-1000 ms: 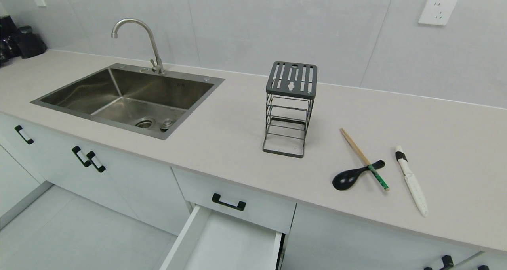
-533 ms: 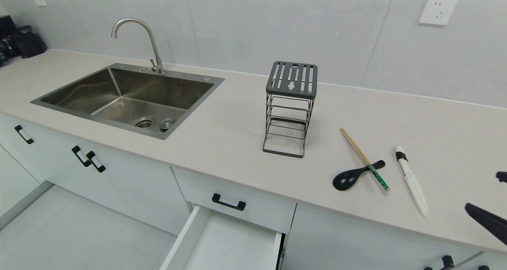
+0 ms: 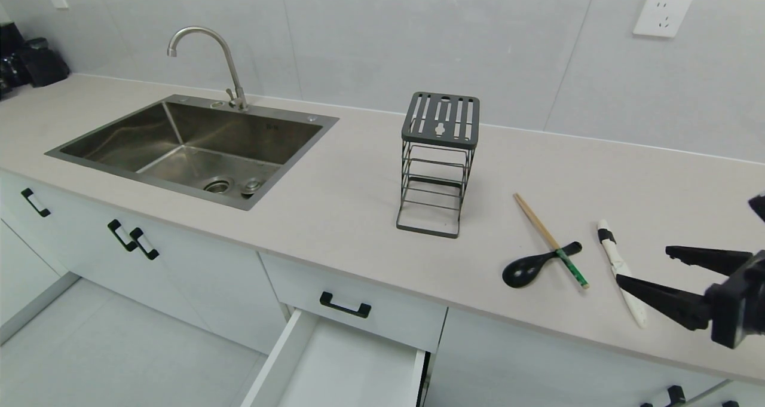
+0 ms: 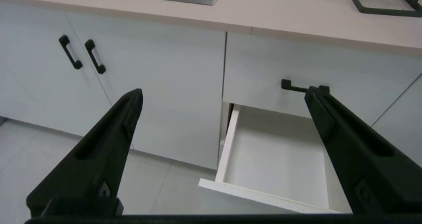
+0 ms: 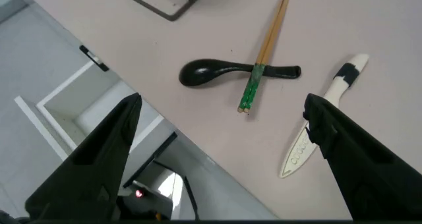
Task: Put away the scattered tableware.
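Black spoon (image 3: pixel 527 269), white knife (image 3: pixel 611 251), chopsticks (image 3: pixel 547 236) seemingly green-tipped

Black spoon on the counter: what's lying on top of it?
Wooden chopsticks with green ends lie across the handle of the black spoon, hiding the short stretch of handle beneath.

On the right part of the countertop (image 3: pixel 358 204) lies a black spoon (image 3: pixel 538 262), flat, with its bowl to the near left and its handle running to the far right. A pair of wooden chopsticks (image 3: pixel 547 238) with green near ends lies close together across that handle, touching it, slanting from far left to near right. Just right of them, apart, lies a white knife (image 3: pixel 611 253) with a black band near its far end; it may be sheathed.
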Robot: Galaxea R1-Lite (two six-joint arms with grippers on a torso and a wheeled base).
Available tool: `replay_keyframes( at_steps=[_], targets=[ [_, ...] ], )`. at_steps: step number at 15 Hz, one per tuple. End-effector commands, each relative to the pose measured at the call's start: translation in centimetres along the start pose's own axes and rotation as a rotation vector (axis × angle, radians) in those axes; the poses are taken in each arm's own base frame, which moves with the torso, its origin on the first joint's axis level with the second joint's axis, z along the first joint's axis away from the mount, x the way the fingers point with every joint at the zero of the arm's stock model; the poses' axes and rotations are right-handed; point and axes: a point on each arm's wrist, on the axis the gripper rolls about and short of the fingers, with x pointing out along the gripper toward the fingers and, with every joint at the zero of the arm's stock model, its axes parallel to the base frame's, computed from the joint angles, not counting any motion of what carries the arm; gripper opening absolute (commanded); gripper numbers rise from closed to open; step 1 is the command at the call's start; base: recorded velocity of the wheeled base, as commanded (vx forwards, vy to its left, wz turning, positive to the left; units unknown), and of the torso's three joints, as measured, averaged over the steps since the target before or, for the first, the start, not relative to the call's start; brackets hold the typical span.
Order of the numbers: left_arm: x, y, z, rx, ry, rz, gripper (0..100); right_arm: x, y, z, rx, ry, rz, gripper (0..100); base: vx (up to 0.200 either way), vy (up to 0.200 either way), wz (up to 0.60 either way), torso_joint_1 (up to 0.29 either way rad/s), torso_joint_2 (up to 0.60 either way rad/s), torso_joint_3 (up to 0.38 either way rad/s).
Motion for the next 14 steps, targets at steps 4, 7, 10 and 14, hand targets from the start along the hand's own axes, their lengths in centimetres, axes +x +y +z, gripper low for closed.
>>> replay_keyframes(
  at_steps=[4, 7, 10, 14],
  targets=[
    [0.0, 0.0, 0.0, 0.0, 0.001, 0.001, 100, 4.8, -1.0, -0.5, 0.001, 0.12, -0.032, 100, 0.0, 0.0, 0.0, 0.0, 0.0, 0.0],
    [0.0, 0.0, 0.0, 0.0, 0.001, 0.001, 100, 6.7, -1.6, -0.8, 0.007, 0.161, -0.064, 100, 0.0, 0.0, 0.0, 0.0, 0.0, 0.0],
    [0.0, 0.0, 0.0, 0.0, 0.001, 0.001, 100, 8.4, -2.0, -1.3, -0.014, 0.214, -0.076, 100, 0.0, 0.0, 0.0, 0.0, 0.0, 0.0],
    [0.0, 0.0, 0.0, 0.0, 0.001, -0.001, 100, 9.7, -2.3, -1.5, -0.018, 0.246, -0.072, 100, 0.0, 0.0, 0.0, 0.0, 0.0, 0.0]
  ],
)
